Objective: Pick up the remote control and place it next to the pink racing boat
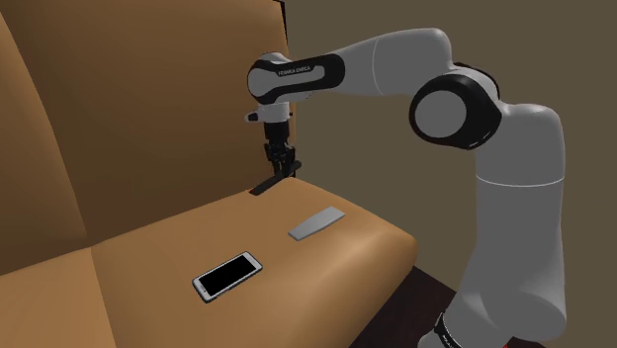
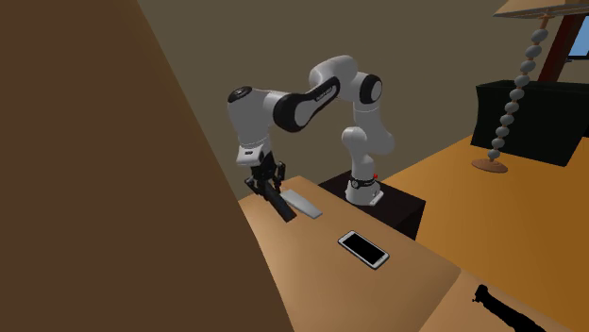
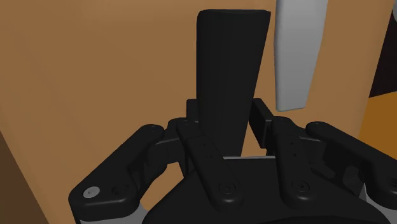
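Here the fingers [image 3: 259,114] clasp the black remote [image 3: 229,63] near one end, holding it tilted over the sofa [image 1: 148,257] seat by the backrest; a grey slab [image 1: 316,222] and a phone [image 1: 227,275] lie nearby.

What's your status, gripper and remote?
Gripper shut on black remote. Remote tilted, low over sofa seat. Grey slab and phone lie on seat, apart from remote.

Backrest [image 1: 148,99] behind claw [image 1: 284,170], grey slab [image 1: 316,222] beside
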